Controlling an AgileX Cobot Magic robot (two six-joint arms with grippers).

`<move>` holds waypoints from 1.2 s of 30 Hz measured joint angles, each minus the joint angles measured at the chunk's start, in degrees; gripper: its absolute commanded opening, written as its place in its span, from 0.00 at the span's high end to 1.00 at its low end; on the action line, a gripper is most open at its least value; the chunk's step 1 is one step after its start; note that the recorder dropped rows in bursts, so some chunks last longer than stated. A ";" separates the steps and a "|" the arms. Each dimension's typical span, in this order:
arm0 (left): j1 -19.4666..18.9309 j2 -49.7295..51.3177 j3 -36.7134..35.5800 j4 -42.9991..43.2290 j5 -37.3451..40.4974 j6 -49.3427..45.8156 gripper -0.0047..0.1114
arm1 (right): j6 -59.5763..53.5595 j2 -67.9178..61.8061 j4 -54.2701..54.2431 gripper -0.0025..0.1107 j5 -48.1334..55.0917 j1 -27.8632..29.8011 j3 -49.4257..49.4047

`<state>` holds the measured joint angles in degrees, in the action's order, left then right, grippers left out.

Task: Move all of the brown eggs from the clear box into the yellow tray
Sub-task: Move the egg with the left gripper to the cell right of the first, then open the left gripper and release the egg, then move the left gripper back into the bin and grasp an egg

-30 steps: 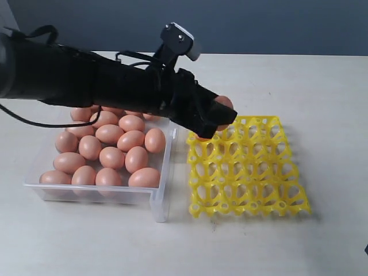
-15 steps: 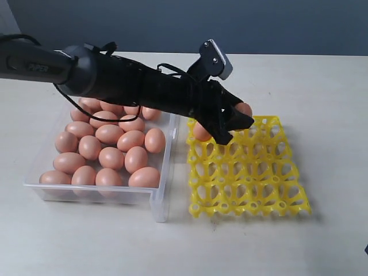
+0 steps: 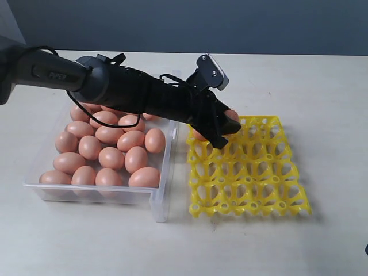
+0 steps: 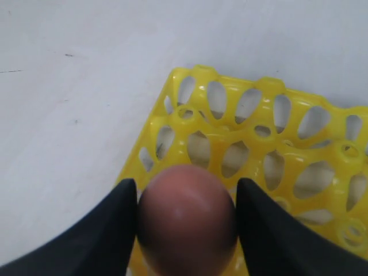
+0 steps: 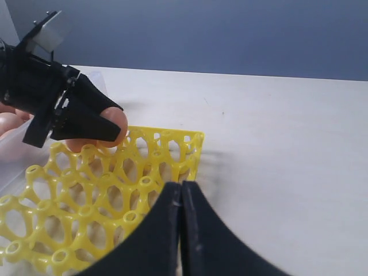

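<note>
Several brown eggs [image 3: 112, 156] lie in the clear box [image 3: 161, 198] on the left. The yellow tray [image 3: 253, 184] sits to its right; one egg [image 3: 198, 135] shows in its far-left corner cup, partly hidden by the arm. My left gripper [image 3: 227, 123] reaches over the tray's far-left part, shut on a brown egg [image 3: 232, 115]. In the left wrist view that egg [image 4: 186, 224] fills the gap of the left gripper [image 4: 187, 184], just above the tray [image 4: 270, 138]. The right gripper [image 5: 181, 185] is shut and empty, near the tray's edge [image 5: 192, 149].
The black left arm [image 3: 115, 89] stretches across the far side of the clear box. Pale tabletop [image 3: 322, 92] surrounds the box and tray. In the right wrist view the left gripper [image 5: 112, 123] with its egg hangs over the tray's cups.
The left gripper carried the egg rightward from the box's edge over the tray, then sank a little toward the far-left cups. The eggs in the box have not moved.
</note>
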<state>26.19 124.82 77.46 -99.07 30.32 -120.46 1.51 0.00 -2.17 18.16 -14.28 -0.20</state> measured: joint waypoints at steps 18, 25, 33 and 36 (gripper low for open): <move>0.00 0.00 0.00 0.00 -0.69 0.00 0.32 | 0.00 0.00 0.00 0.97 0.00 0.00 0.00; 0.00 -0.74 0.00 0.00 0.06 0.00 0.33 | 0.00 0.00 0.00 0.97 0.00 0.00 0.00; 0.00 -7.75 0.71 0.00 -1.69 2.03 0.34 | 0.00 0.00 0.00 0.97 0.00 0.00 0.00; -0.11 -8.50 0.71 1.39 -6.39 13.42 0.42 | 0.00 0.00 0.00 0.97 0.00 0.00 0.00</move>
<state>26.09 116.33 78.17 -97.68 23.92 -107.04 1.51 0.00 -2.17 18.16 -14.28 -0.20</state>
